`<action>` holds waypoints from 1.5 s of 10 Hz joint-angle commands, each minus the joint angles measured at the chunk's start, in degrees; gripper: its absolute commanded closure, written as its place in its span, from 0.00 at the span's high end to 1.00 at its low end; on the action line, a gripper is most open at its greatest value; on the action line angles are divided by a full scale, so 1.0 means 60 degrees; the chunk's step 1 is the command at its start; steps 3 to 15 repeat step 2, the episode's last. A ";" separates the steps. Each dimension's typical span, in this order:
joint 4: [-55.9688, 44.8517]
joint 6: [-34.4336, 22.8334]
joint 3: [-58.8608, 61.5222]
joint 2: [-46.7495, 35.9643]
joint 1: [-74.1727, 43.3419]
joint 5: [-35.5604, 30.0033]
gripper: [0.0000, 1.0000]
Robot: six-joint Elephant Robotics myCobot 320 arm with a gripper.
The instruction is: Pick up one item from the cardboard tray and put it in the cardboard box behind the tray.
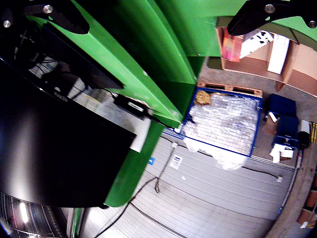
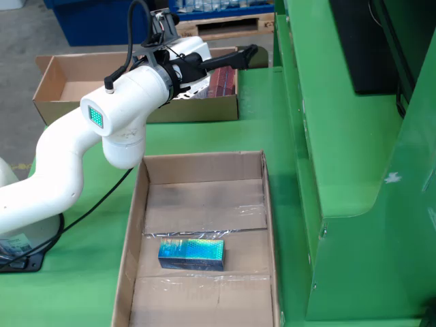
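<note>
The green-painted metal table carried the arm, the tray and the box in the fixed view. On it, nearest the camera, lay the long, shallow brown cardboard tray, its floor patched with clear tape. Behind the tray stood the open brown cardboard box, and a dark red packet showed at its right end.

The white, jointed robot arm rose from the left and reached back over that box. Its black tool hung above the box's right end, beside the red packet. The tool was spread and gripped nothing. In the riding view only two dark finger parts showed at the top edge.

A small rectangular carton with an iridescent blue-green face lay flat on the tray floor, well apart from the tool.
</note>
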State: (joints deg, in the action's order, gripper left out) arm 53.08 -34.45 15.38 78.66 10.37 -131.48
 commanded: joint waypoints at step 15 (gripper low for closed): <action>0.0104 0.0080 0.0231 -0.0315 -0.0060 -0.6087 1.00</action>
